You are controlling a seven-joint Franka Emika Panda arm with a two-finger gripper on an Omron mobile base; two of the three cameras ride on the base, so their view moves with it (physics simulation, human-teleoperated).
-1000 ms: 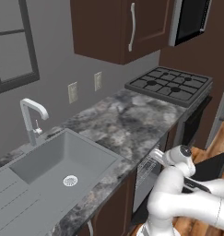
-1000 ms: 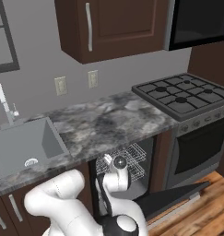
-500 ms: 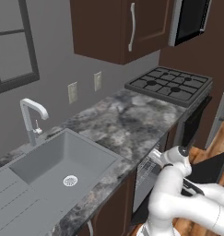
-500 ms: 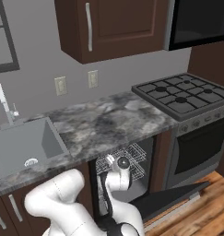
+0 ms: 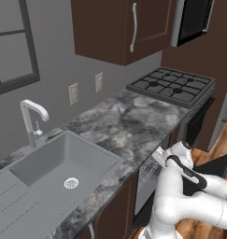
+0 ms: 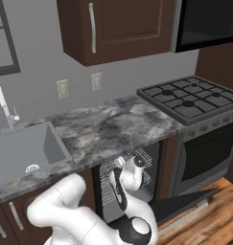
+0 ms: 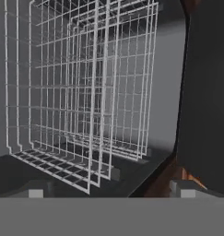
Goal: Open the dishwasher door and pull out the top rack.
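Granite counter [image 5: 119, 126] runs from sink [image 5: 49, 163] to gas stove [image 5: 173, 84] in my left base view; under it, the top rack [image 5: 150, 170] is still inside the dishwasher. From the right base, the dishwasher door [image 6: 180, 203] lies dropped open over wood floor [image 6: 218, 210]. My hand view faces the rack's wire grid [image 7: 85, 92], gripper [image 7: 111, 191] jaws spread wide, holding nothing.

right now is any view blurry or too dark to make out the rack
Hand view: the top rack reads clearly, pale wires against a dim grey interior, only slightly soft. Right base view: the rack sits in shadow under the counter, partly hidden by the arm. Left base view: evenly lit, no glare, rack barely visible.
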